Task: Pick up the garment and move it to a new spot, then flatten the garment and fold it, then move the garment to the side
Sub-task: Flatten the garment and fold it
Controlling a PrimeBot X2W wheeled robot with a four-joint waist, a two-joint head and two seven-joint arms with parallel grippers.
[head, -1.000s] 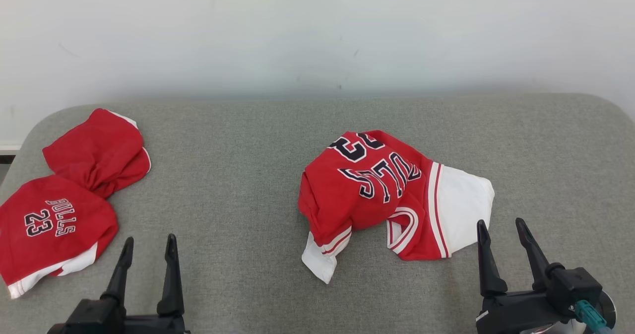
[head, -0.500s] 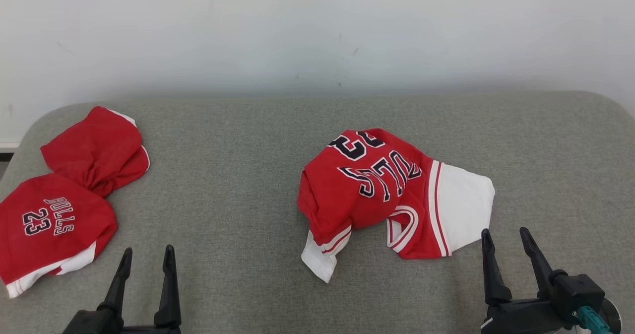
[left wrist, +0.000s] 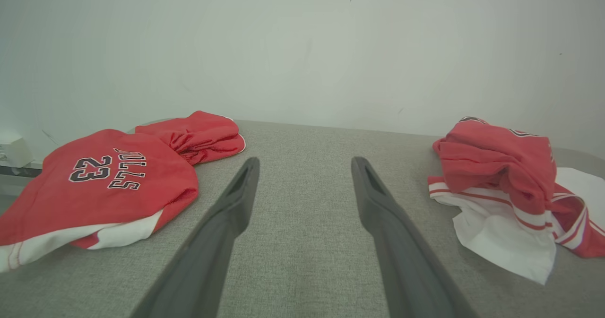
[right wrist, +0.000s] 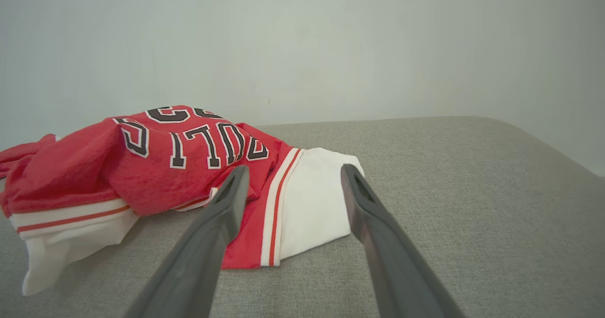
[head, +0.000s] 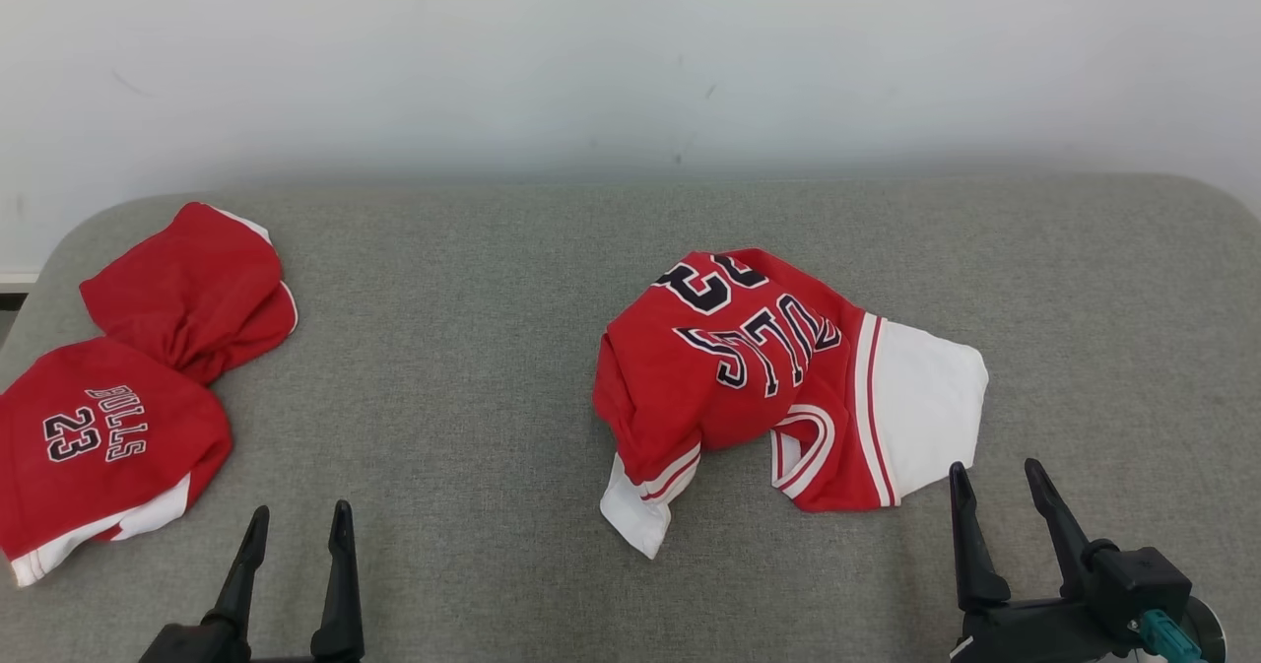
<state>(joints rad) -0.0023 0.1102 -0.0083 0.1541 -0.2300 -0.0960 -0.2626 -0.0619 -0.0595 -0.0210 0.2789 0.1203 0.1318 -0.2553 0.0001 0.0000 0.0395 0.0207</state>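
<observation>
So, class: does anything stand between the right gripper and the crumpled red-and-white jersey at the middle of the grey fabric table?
Nothing visible does. The open right gripper sits just short of the white panel of the crumpled red-and-white jersey, with bare grey fabric table between them. The other red jersey lies far off at the left.

The garment (head: 749,377), a red jersey with white trim, is lying crumpled in a heap just ahead of the right gripper (head: 991,466) and slightly to its left, not touching it. Its lettering (black, white-edged) is facing up; its white part is lying nearest the gripper.
</observation>
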